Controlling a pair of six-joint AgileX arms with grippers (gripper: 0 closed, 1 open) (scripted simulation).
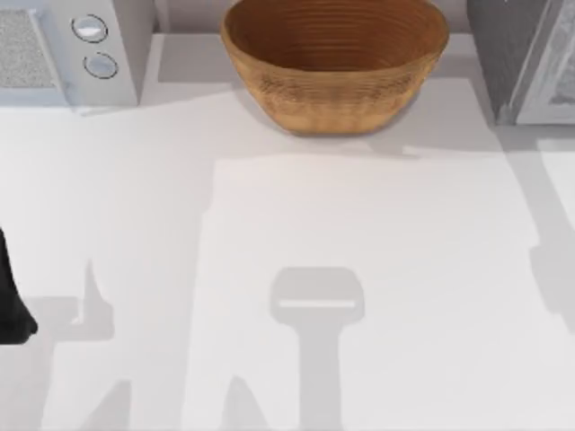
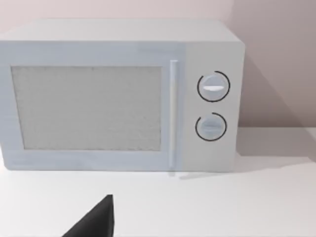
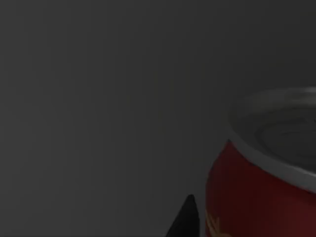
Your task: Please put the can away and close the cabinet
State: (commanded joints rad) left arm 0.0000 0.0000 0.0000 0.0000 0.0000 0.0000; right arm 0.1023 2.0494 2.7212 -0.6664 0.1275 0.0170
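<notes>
can: small red cylindrical can with silver top (image 3: 261, 182), close beside 1 dark fingertip (image 3: 185, 219) of the right gripper, against a dark surface (grip state: cannot tell)
basket: round woven brown basket (image 1: 334, 67), holding nothing
left arm: at the table's left edge

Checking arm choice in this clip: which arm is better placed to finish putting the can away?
The right arm, probably. Its wrist view shows the red can right up against the camera before a dark grey surface. The left arm sits at the table's left edge, its wrist camera facing the microwave, away from the cabinet.
</notes>
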